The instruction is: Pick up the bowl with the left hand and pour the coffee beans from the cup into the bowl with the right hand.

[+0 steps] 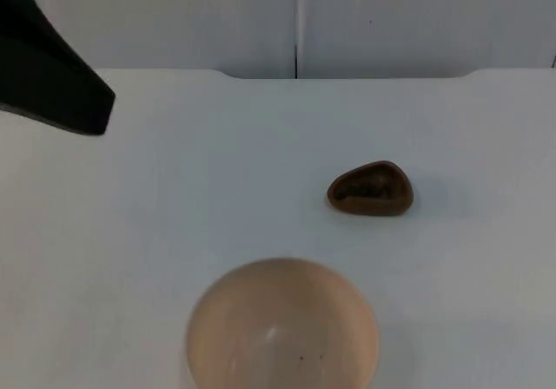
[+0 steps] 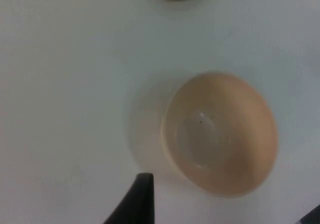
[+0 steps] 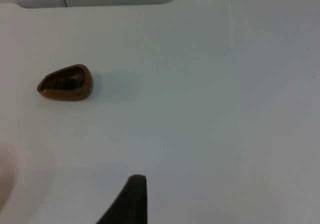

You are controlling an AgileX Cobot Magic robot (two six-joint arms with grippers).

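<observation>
Bowl (image 1: 282,328) sits upright on our tabletop (image 1: 174,198), the brown cup (image 1: 371,189) of beans well apart behind it. Our left hand (image 2: 220,204) hangs spread wide off to the left of the bowl; the right hand is open too.

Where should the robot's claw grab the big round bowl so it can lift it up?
Probably on the rim. The bowl sits upright and open on the white table, with thin walls. The left claw hangs off to the left of it; coming down from above with one finger inside and one outside the near edge looks best.
</observation>
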